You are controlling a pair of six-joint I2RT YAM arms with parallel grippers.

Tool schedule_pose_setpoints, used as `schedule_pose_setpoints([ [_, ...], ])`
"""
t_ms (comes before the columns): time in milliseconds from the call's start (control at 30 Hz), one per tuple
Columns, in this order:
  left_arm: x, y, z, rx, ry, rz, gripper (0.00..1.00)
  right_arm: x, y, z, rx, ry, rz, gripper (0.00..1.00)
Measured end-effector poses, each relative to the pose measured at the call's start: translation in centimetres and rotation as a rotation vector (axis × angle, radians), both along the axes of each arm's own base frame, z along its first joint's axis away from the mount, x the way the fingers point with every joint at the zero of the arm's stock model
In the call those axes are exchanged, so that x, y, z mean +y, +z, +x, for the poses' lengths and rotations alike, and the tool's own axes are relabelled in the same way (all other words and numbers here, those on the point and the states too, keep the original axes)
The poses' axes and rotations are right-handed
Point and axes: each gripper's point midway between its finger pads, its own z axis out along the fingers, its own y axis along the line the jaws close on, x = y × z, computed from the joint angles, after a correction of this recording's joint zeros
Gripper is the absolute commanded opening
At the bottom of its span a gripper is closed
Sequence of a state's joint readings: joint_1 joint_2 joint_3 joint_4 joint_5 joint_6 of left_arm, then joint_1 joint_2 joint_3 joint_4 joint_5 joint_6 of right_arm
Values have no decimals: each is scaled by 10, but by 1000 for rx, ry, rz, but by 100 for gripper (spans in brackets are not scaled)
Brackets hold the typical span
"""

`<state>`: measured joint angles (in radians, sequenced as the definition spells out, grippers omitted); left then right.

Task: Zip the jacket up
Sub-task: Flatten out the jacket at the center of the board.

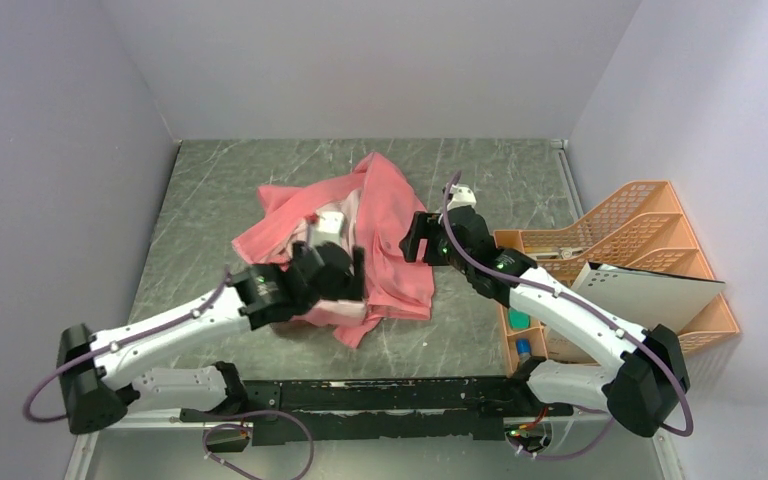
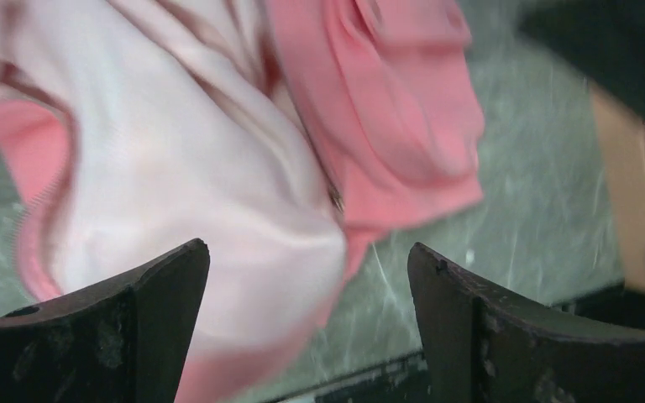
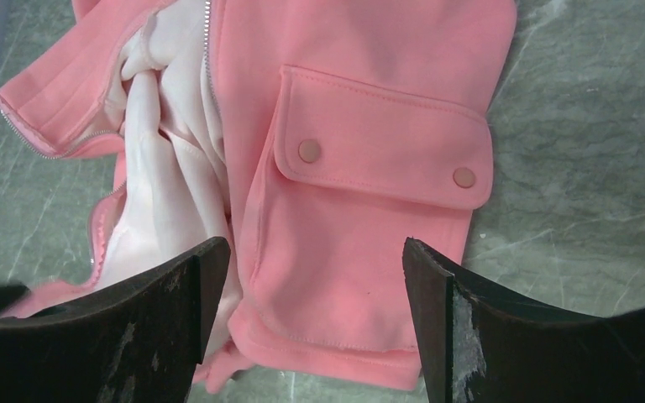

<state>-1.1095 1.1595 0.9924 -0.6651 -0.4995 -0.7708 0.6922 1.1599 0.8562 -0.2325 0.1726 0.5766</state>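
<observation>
We see the jacket [image 1: 400,200] crumpled at the centre of the top view, on the desk [image 1: 210,190], unzipped, with its pale lining showing. Our left fingers [image 2: 151,319] stand spread and released, with fabric just beyond them. Our right fingers [image 3: 479,336] are spread too, grasping nothing, over the flap pocket [image 3: 386,134] at centre right of their view.

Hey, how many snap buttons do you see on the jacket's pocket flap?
2. Left snap near the pocket flap's lower left corner, right snap near its lower right; the bunched jacket may hide more.
</observation>
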Motion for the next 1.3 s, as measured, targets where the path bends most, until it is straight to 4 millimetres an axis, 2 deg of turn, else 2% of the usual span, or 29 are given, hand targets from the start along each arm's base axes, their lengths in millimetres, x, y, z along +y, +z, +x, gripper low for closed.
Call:
schedule_pose_setpoints([
  [100,29,25,37,-42,107,-77,92,-1,-2,-2,6,2,-2,81],
  [233,69,38,81,-71,221,-114,92,1,1,-5,4,24,9,81],
  [333,91,38,107,-53,270,-155,91,4,1,-8,5,56,11,80],
  [367,105,36,119,-42,309,-176,91,7,1,-11,7,77,12,80],
  [467,160,25,149,-5,472,-227,90,16,2,-20,-1,129,4,81],
  [533,194,15,159,16,570,-249,90,34,2,-37,-12,200,-11,81],
  [600,219,5,162,46,647,-251,91,58,3,-62,-23,288,-27,81],
  [633,228,0,163,60,675,-252,91,77,3,-82,-28,362,-33,81],
  [667,232,-3,163,67,690,-251,91,81,3,-83,-31,370,-37,81],
  [700,237,-7,163,73,705,-250,91,101,3,-106,-35,448,-42,81],
  [833,248,-27,155,118,747,-241,91,150,-13,-157,-37,613,-75,81],
  [933,247,-43,147,160,750,-231,91,173,-34,-187,-22,703,-116,81],
  [1067,246,-57,139,201,751,-219,92,194,-58,-206,-14,766,-173,81],
  [1300,247,-71,125,229,763,-202,87,220,-82,-208,-26,788,-214,82],
])
